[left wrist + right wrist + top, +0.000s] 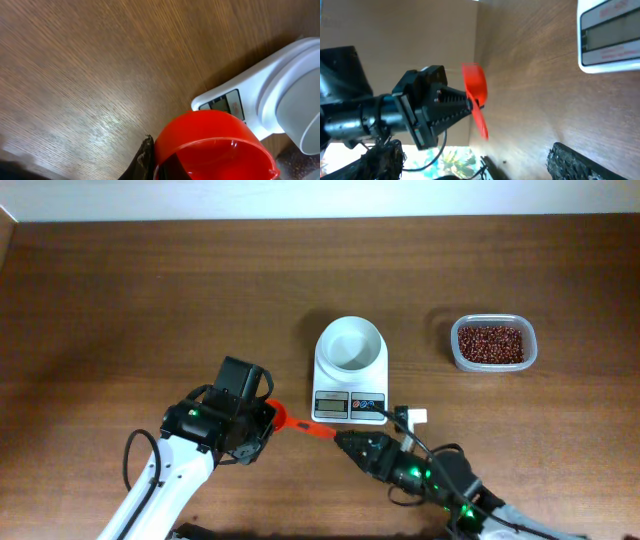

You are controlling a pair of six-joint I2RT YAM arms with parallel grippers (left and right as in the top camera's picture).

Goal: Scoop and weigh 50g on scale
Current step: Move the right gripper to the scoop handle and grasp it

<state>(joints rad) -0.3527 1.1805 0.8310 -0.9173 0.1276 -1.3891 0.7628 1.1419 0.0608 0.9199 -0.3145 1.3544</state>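
Your brown wood-grain table [150, 300] looks hard and slick, so I would make this handover clear of it. The small white plastic scale [350, 380], its round bowl bare, sits just beyond the scoop. The clear rectangular plastic tub [534, 350] lies well apart to the scale's right. Your left gripper [272, 417] is clamped tight near the cup end of the glossy red plastic scoop [290, 420], which looks empty. Its thin handle points at the right gripper [345, 442], whose jaws stand wide and hold nothing. Bring them squarely around the handle and close before the left lets go. The small red-brown beans [490, 342] all lie in the tub, loose, rounded and likely to roll.
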